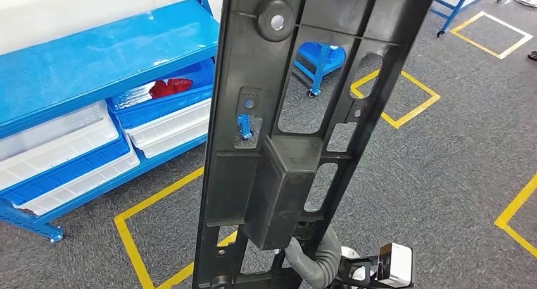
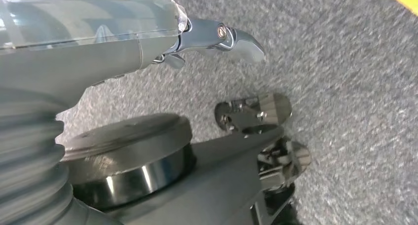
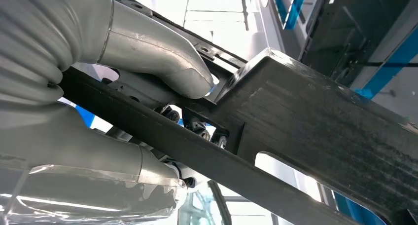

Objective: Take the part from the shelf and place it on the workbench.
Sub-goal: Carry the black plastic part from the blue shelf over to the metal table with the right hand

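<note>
Black plastic part stands upright, gripped low by right robot hand.

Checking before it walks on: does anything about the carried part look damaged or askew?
No damage stands out. The long black plastic frame part stands nearly upright, leaning slightly, gripped low down by the right robot hand. The left robot hand holds nothing.

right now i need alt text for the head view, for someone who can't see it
A long black plastic part with cut-out slots stands nearly upright close to the camera, held near its lower end by the robot's right hand. Behind it, a blue shelf holding white bins stands on grey carpet marked with yellow tape squares.
</note>
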Robot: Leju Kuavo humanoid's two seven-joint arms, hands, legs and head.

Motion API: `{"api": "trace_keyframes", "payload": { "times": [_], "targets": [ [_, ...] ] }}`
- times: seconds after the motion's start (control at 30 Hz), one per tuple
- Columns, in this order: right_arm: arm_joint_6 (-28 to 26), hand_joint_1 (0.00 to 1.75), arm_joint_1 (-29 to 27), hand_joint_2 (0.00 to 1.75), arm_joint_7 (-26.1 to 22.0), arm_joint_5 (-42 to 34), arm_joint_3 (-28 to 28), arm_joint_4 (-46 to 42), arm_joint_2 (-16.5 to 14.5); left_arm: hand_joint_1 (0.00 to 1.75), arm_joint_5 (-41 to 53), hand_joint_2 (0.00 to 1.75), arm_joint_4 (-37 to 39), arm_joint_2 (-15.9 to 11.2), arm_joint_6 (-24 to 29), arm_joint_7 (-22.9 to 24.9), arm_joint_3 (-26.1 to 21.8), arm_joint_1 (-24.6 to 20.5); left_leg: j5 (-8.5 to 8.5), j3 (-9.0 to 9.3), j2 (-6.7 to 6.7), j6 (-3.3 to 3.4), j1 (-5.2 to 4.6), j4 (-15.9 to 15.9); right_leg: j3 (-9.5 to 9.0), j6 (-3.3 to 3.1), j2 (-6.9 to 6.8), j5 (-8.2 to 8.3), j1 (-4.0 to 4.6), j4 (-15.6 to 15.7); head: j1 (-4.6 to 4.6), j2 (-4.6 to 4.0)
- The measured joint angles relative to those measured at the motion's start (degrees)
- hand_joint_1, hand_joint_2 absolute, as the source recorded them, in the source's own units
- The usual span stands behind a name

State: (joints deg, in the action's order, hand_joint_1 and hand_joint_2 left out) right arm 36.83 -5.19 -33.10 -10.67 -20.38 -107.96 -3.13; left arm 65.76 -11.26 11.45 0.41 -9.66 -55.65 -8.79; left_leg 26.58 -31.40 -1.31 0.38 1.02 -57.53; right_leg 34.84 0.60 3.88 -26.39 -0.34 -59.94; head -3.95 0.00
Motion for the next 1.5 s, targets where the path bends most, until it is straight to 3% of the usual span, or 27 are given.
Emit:
{"api": "trace_keyframes", "payload": {
  "times": [0.1,0.17,0.2,0.23,0.3,0.37,0.43,0.47,0.53,0.6,0.67,0.7,0.73,0.8,0.87,0.9,0.97,1.03,1.1,1.17,1.2,1.23,1.3,1.37,1.4,1.47,1.5],
  "targets": [
    [0.03,1.75,0.06,1.75,0.11,-0.19,0.01,-0.18,0.0,0.0,0.15,1.75,0.0,0.01,0.03,-0.01,0.0,0.04,-0.09,-0.02,1.85,0.63,-0.1,0.2,4.6,0.7,-2.85,-5.01,-0.14,-9.64,0.01,0.0],
    [0.04,1.75,-0.04,1.75,0.19,-0.25,0.03,-0.19,0.0,0.0,0.14,1.75,0.0,-0.02,0.03,0.0,0.0,0.19,0.0,-0.06,3.23,0.71,-0.25,0.16,6.9,0.93,-3.37,-6.27,-0.34,-14.42,0.01,0.0],
    [0.04,1.75,-0.07,1.75,0.23,-0.27,0.03,-0.19,0.0,0.0,0.14,1.75,0.0,-0.04,0.05,0.0,0.0,0.2,0.05,-0.04,3.89,0.68,-0.29,0.14,6.48,0.91,-3.59,-5.34,-0.4,-13.68,0.01,0.0],
    [0.07,1.75,-0.07,1.75,0.27,-0.3,0.03,-0.19,0.0,0.0,0.14,1.75,0.0,-0.04,0.07,0.0,0.0,0.18,0.13,0.05,4.46,0.61,-0.33,0.12,4.85,0.78,-4.02,-3.61,-0.4,-10.69,0.02,0.0],
    [0.2,1.75,-0.03,1.75,0.34,-0.4,0.03,-0.22,-0.01,0.0,0.09,1.75,0.0,-0.04,0.11,0.0,0.0,0.13,0.37,0.31,5.45,0.27,-0.53,0.07,0.46,0.15,-6.19,-0.54,-0.01,-2.5,0.02,0.0],
    [0.34,1.75,0.02,1.75,0.38,-0.54,0.03,-0.3,-0.04,0.0,-0.07,1.75,0.0,-0.05,0.13,0.0,-0.01,0.17,0.62,0.48,6.32,-0.25,-0.78,0.05,-1.48,-0.58,-7.44,0.25,0.53,1.53,0.01,0.0],
    [0.46,1.75,0.01,1.75,0.38,-0.63,0.06,-0.33,-0.07,0.0,-0.17,1.75,0.0,-0.05,0.15,0.0,-0.02,0.19,0.77,0.67,7.26,-0.82,-0.9,0.16,-1.27,-1.16,-6.42,0.29,0.62,1.78,0.0,0.0],
    [0.53,1.75,-0.02,1.75,0.38,-0.64,0.07,-0.33,-0.07,0.0,-0.17,1.75,0.0,-0.05,0.16,-0.01,-0.02,0.16,1.06,0.72,7.02,-1.11,-0.84,-0.03,-1.31,-1.43,-5.85,0.44,0.47,1.99,-0.01,0.0],
    [0.62,1.75,0.11,1.75,0.39,-0.69,0.07,-0.34,-0.14,0.0,-0.16,1.75,0.0,-0.06,0.17,-0.02,-0.02,0.19,3.13,-0.35,4.76,-1.63,-0.68,-2.89,-1.51,-2.09,-4.78,0.79,0.1,2.46,-0.01,0.0],
    [0.66,1.75,0.27,1.75,0.5,-0.79,0.06,-0.31,-0.34,0.0,-0.15,1.75,0.0,-0.09,0.18,-0.02,-0.03,0.5,7.0,-3.73,2.26,-1.94,-0.5,-10.37,-1.55,-2.46,-3.62,0.89,0.04,2.53,-0.01,0.0],
    [0.65,1.75,0.3,1.75,0.71,-0.91,0.07,-0.23,-0.5,0.0,-0.13,1.75,0.0,-0.15,0.18,-0.02,-0.04,0.84,8.8,-6.8,1.71,-2.12,-0.45,-16.51,-1.58,-2.52,-2.16,0.88,0.07,2.46,-0.01,0.0],
    [0.65,1.75,0.29,1.75,0.8,-0.98,0.08,-0.19,-0.52,0.0,-0.12,1.75,0.0,-0.16,0.18,-0.02,-0.04,0.9,7.92,-6.96,1.67,-2.15,-0.4,-16.49,-1.64,-2.48,-1.4,0.86,0.06,2.4,-0.01,0.0],
    [0.66,1.75,0.3,1.75,0.87,-1.09,0.09,-0.17,-0.54,0.0,-0.1,1.75,0.0,-0.18,0.18,-0.02,-0.04,0.9,6.04,-6.05,1.47,-2.16,-0.31,-14.21,-1.74,-2.39,-0.63,0.81,0.02,2.3,-0.01,0.0],
    [0.67,1.75,0.32,1.75,0.95,-1.32,0.1,-0.16,-0.55,0.0,0.02,1.75,0.0,-0.19,0.17,0.0,-0.04,0.88,1.9,-2.59,-0.9,-2.11,0.07,-6.19,-1.7,-1.95,0.84,0.54,0.0,1.82,0.0,0.0],
    [0.67,1.75,0.38,1.75,0.96,-1.5,0.12,-0.16,-0.55,0.0,0.19,1.75,0.0,-0.2,0.16,0.05,-0.03,0.88,0.52,-0.58,-3.47,-1.82,0.34,-1.44,-1.1,-1.26,2.17,0.44,-0.07,1.26,0.01,0.0],
    [0.65,1.75,0.38,1.75,0.95,-1.54,0.14,-0.17,-0.55,0.0,0.26,1.75,0.0,-0.22,0.16,0.09,-0.03,0.89,0.78,-0.46,-3.88,-1.55,0.3,-1.07,-0.76,-0.86,2.8,0.53,-0.13,1.15,0.01,0.0],
    [0.5,1.75,0.26,1.75,0.9,-1.54,0.2,-0.19,-0.55,0.0,0.36,1.75,0.0,-0.22,0.15,0.16,-0.04,0.76,0.57,-0.39,-2.6,-0.81,0.28,-0.78,-0.37,-0.11,3.63,0.72,-0.36,1.13,0.0,0.0],
    [0.27,1.75,0.2,1.75,0.81,-1.47,0.23,-0.24,-0.55,0.0,0.52,1.75,0.0,-0.2,0.09,0.18,-0.03,0.5,0.3,-0.15,-1.06,-0.01,0.35,-0.28,0.81,0.44,1.34,-0.67,-0.24,-1.11,0.01,0.0],
    [0.13,1.75,0.18,1.75,0.74,-1.38,0.23,-0.27,-0.55,0.0,0.7,1.75,0.0,-0.21,-0.02,0.21,-0.02,0.45,0.31,-0.04,0.65,0.54,0.13,-0.05,4.15,0.87,-2.17,-4.12,-0.16,-7.83,0.01,0.0],
    [0.06,1.75,0.04,1.75,0.7,-1.3,0.25,-0.27,-0.55,0.0,0.82,1.75,0.0,-0.25,-0.07,0.27,-0.02,0.54,0.47,-0.03,2.42,0.73,-0.12,-0.07,7.51,1.15,-3.33,-6.43,-0.35,-14.4,0.01,0.0],
    [0.04,1.75,-0.03,1.75,0.69,-1.24,0.27,-0.27,-0.55,0.0,0.85,1.75,0.0,-0.26,-0.07,0.29,-0.02,0.5,0.55,0.02,3.24,0.74,-0.2,-0.08,7.79,1.18,-3.54,-6.06,-0.42,-14.94,0.02,0.0],
    [0.02,1.75,-0.07,1.75,0.68,-1.14,0.28,-0.27,-0.55,0.0,0.87,1.75,0.0,-0.26,-0.09,0.3,-0.02,0.41,0.65,0.12,3.97,0.69,-0.26,-0.08,6.77,1.1,-3.79,-4.67,-0.45,-13.05,0.02,0.0],
    [0.02,1.75,-0.09,1.75,0.63,-0.99,0.3,-0.3,-0.55,0.0,0.89,1.75,0.0,-0.24,-0.18,0.31,0.01,0.19,0.92,0.47,5.16,0.44,-0.39,-0.07,2.29,0.55,-5.45,-1.18,-0.17,-4.82,0.02,0.0],
    [0.13,1.75,-0.07,1.75,0.52,-0.96,0.3,-0.33,-0.55,0.0,0.87,1.75,0.0,-0.23,-0.29,0.32,0.02,0.06,1.21,0.73,5.99,-0.03,-0.64,-0.08,-0.62,-0.26,-6.93,0.29,0.4,0.75,0.02,0.0],
    [0.23,1.75,-0.07,1.75,0.45,-0.96,0.32,-0.33,-0.55,0.0,0.82,1.75,0.0,-0.23,-0.33,0.33,0.02,0.03,1.32,0.82,6.41,-0.3,-0.74,-0.06,-0.87,-0.59,-7.09,0.18,0.64,1.45,0.02,0.0],
    [0.49,1.75,-0.08,1.75,0.36,-0.96,0.37,-0.32,-0.55,0.0,0.65,1.75,0.0,-0.24,-0.36,0.33,0.02,-0.12,1.53,1.04,7.0,-0.89,-0.76,0.04,-0.83,-1.14,-5.95,0.38,0.53,1.68,0.01,0.0],
    [0.65,1.75,-0.04,1.75,0.33,-0.98,0.39,-0.29,-0.55,0.0,0.54,1.75,0.0,-0.24,-0.34,0.32,0.02,-0.21,1.94,1.06,6.4,-1.16,-0.7,-0.33,-1.0,-1.45,-5.42,0.53,0.35,2.0,0.01,0.0]
  ]
}}
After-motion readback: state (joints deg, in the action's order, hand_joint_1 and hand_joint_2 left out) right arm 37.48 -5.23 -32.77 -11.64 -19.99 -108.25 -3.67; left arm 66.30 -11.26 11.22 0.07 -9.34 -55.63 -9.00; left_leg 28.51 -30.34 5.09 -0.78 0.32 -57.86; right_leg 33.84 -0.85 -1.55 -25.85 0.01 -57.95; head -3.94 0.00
